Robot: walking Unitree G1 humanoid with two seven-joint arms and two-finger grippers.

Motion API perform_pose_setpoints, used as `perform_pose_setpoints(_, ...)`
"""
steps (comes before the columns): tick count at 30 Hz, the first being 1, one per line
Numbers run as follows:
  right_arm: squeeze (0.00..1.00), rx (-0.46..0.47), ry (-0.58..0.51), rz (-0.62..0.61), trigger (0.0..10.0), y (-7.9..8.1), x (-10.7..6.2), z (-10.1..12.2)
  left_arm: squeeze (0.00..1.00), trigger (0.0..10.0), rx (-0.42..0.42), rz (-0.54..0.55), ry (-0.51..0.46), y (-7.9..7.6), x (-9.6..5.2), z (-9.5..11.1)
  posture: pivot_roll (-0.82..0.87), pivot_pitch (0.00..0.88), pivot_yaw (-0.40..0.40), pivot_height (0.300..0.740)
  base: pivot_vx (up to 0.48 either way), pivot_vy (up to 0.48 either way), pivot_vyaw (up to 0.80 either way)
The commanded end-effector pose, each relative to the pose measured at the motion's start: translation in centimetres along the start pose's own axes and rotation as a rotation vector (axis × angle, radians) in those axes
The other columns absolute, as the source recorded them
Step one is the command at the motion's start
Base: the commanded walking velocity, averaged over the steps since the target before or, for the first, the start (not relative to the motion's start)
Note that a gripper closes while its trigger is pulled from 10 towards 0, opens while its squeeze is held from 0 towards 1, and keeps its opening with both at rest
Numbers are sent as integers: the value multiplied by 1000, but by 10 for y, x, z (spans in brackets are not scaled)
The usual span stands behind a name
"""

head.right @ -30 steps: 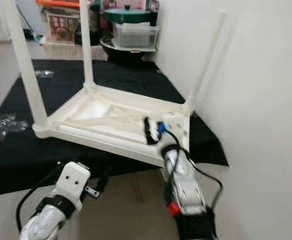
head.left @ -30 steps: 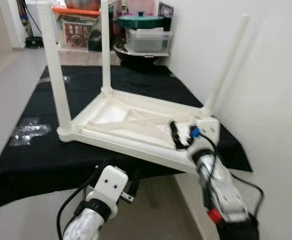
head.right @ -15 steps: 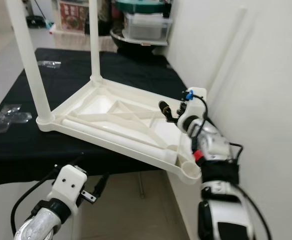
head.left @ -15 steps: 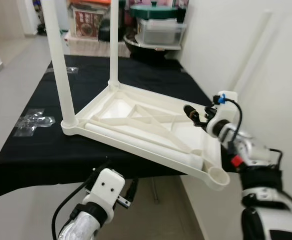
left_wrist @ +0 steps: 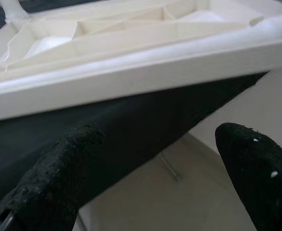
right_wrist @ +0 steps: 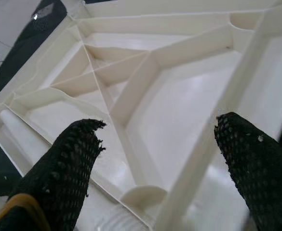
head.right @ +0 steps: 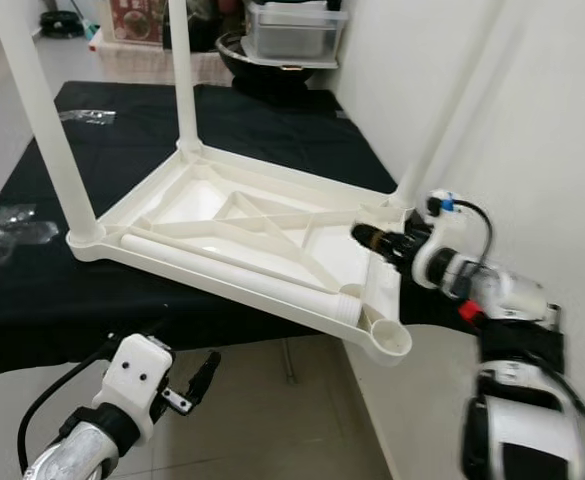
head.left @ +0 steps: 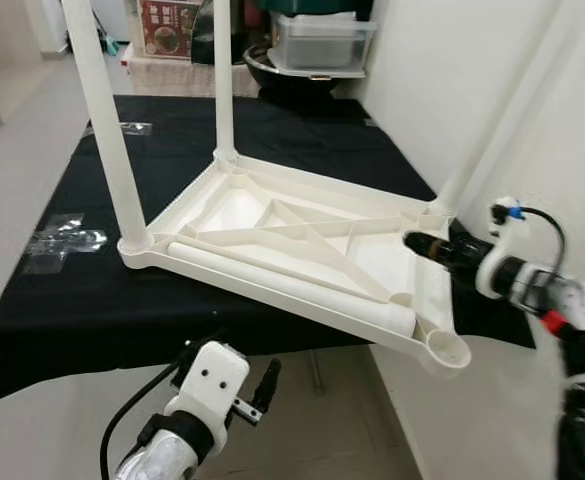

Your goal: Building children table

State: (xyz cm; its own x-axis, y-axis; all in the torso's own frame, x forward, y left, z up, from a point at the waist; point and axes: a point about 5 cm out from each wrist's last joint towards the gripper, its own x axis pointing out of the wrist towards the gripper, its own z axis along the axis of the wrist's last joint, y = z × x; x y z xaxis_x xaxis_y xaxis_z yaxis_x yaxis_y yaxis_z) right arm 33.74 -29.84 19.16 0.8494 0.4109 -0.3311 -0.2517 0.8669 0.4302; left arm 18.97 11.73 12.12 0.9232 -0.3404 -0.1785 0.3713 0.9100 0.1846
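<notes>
A white plastic children's table [head.left: 302, 235] lies upside down on a black cloth [head.left: 62, 310]. Three legs stand upright: near left [head.left: 107, 130], far left [head.left: 222, 90] and far right [head.left: 492, 120] by the wall. A loose leg [head.left: 282, 285] lies inside the frame along the near edge. The near right corner socket [head.left: 449, 348] is empty. My right gripper [head.left: 427, 245] reaches in from the right, open, over the table's right edge, and its wrist view looks down on the ribbed underside [right_wrist: 145, 82]. My left gripper [head.left: 262, 385] hangs open below the near edge [left_wrist: 131, 82].
The white wall [head.left: 532, 80] runs close along the right side. Storage boxes and a dark pot [head.left: 317, 40] stand beyond the far end. Strips of clear tape are stuck on the cloth at the left. Grey floor [head.left: 332, 440] shows under the near edge.
The camera has shifted. My right arm swung from the table's near right corner out to the right, so the empty socket came into view. The left gripper stays low under the edge.
</notes>
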Motion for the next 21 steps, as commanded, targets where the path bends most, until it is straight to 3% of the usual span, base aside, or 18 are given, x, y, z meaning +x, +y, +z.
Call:
perform_pose_setpoints(1, 0, 52, 66, 9, 10000, -9, -12, -9, 0, 10000, -12, -27, 18, 0, 0, -3, 73, 80, -87, 740, 0, 0, 0)
perform_pose_setpoints(3, 0, 52, 66, 9, 10000, -9, -12, -9, 0, 10000, -12, -27, 18, 0, 0, -3, 73, 80, -87, 740, 0, 0, 0)
perform_pose_setpoints(8, 0, 113, 146, -5, 10000, -21, -36, -25, 0, 10000, -21, -61, 41, 5, 0, -8, 67, 68, -62, 740, 0, 0, 0)
perform_pose_setpoints(11, 0, 146, 191, 55, 10000, -13, -43, -32, 0, 10000, -21, -141, 27, 5, -7, -10, 68, 62, -53, 740, 0, 0, 0)
perform_pose_setpoints(16, 0, 170, 238, 89, 10000, -8, -44, -43, 0, 10000, -26, -223, 19, 0, -15, -13, 65, 59, -45, 740, 0, 0, 0)
perform_pose_setpoints(21, 0, 205, 241, 73, 10000, -8, -39, -49, 0, 10000, -21, -231, 16, -2, -14, -13, 70, 55, -50, 740, 0, 0, 0)
